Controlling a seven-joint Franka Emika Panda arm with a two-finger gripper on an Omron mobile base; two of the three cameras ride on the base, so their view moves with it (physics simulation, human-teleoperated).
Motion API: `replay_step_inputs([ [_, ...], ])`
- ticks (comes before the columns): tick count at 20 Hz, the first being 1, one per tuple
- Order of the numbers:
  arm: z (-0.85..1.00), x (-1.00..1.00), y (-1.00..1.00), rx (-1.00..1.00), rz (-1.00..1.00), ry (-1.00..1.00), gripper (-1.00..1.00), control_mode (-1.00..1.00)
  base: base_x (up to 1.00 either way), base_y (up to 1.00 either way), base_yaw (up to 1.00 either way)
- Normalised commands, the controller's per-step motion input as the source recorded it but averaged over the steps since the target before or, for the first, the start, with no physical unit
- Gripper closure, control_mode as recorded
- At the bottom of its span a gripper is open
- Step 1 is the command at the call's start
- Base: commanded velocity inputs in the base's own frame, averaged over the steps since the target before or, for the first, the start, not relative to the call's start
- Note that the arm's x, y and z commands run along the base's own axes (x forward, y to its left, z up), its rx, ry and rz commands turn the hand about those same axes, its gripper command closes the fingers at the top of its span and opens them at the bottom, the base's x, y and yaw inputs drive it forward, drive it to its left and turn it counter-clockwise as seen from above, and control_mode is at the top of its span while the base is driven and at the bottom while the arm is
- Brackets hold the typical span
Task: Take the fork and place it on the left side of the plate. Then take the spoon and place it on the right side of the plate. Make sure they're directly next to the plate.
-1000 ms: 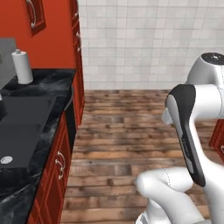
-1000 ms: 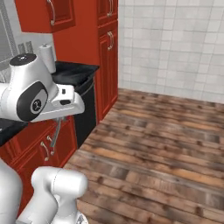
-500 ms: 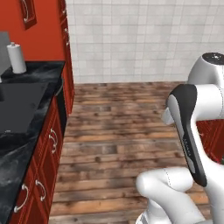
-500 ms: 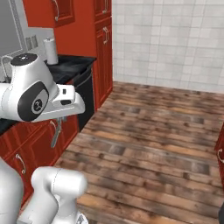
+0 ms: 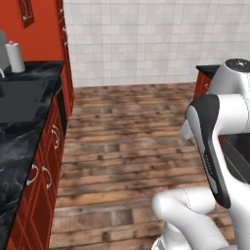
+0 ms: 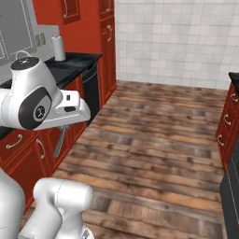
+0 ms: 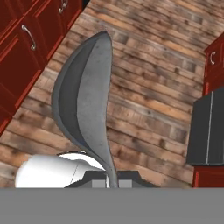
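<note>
1. The spoon [image 7: 83, 105] stands in the hand view with its grey oval bowl uppermost and large, its thin handle narrowing down to the gripper [image 7: 113, 181] at the bottom edge. The fingers are clenched on the neck, just below the bowl.
2. In the right base view the spoon [image 6: 59, 142] hangs as a thin grey sliver below the white hand, pointing down towards the wood floor [image 6: 154, 154]. The hold at the neck is judged to leave the bowl and most of the length free, so the piece can be laid flat beside a plate.
3. The arm is folded close over the base, and the hand is carried in open air above the floor, well apart from the black counter [image 5: 19, 127] and the red cabinets [image 6: 28, 154]. This is judged a transport posture while the base travels, not a placing posture.
4. A paper towel roll [image 5: 15, 57] stands upright at the far end of the counter and plays no part in the task.
5. Hidden or uncertain: the finger tips are cut off at the bottom of the hand view, so the exact contact on the handle cannot be examined.
6. A dark counter edge [image 5: 241, 151] at the right is cut off by the arm, and what lies on it cannot be told.
7. Judgement: the spoon's placement is not yet done.
</note>
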Motion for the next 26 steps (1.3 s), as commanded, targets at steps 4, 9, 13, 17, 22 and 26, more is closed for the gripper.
replay_step_inputs([
  [4, 0.0, 0.0, 0.0, 0.0, 0.0, 0.0, 1.0, 1.0, -1.0, -0.23, -0.13],
  [9, 0.0, 0.0, 0.0, 0.0, 0.0, 0.0, 1.0, 1.0, -1.0, -0.26, -0.12],
  [13, 0.0, 0.0, 0.0, 0.0, 0.0, 0.0, 1.0, 1.0, -1.0, -0.29, -0.12],
  [17, 0.0, 0.0, 0.0, 0.0, 0.0, 0.0, 1.0, 1.0, -1.0, -0.33, -0.12],
  [22, 0.0, 0.0, 0.0, 0.0, 0.0, 0.0, 1.0, 1.0, -1.0, -0.37, -0.13],
  [26, 0.0, 0.0, 0.0, 0.0, 0.0, 0.0, 1.0, 1.0, -1.0, -0.4, -0.14],
])
